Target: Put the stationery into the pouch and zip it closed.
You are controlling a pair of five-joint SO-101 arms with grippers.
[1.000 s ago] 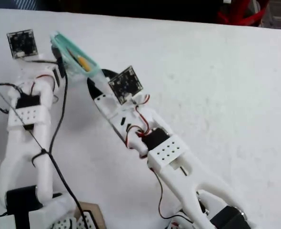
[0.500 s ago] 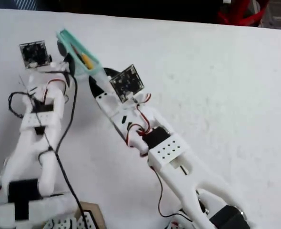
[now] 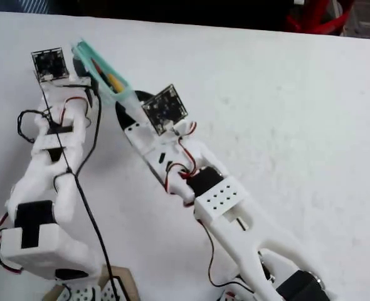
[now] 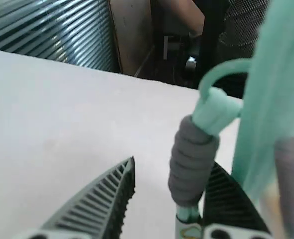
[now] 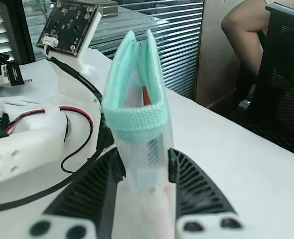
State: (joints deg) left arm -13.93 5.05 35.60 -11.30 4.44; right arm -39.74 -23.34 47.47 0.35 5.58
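The teal mesh pouch [image 3: 102, 70] is held tilted above the white table, with a yellow and a red stationery item [image 3: 113, 81] showing through its open top. My right gripper [image 5: 144, 172] is shut on the pouch's [image 5: 137, 99] near end, its black fingers pressing both sides. My left gripper [image 4: 172, 167] stands open at the pouch's far end [image 3: 81, 55]. The grey zipper pull [image 4: 193, 162] with its teal loop hangs between the left fingers, close against one finger and apart from the other.
The white table [image 3: 285, 106] has free room to the right of the arms. A wooden block [image 3: 117, 277] lies at the near edge by the left arm's base. Red objects [image 3: 317, 15] sit beyond the table's far edge.
The left arm has swung toward the pouch's far end, bringing its gripper up to the zipper pull. The pouch has shifted slightly; the right arm has kept its hold.
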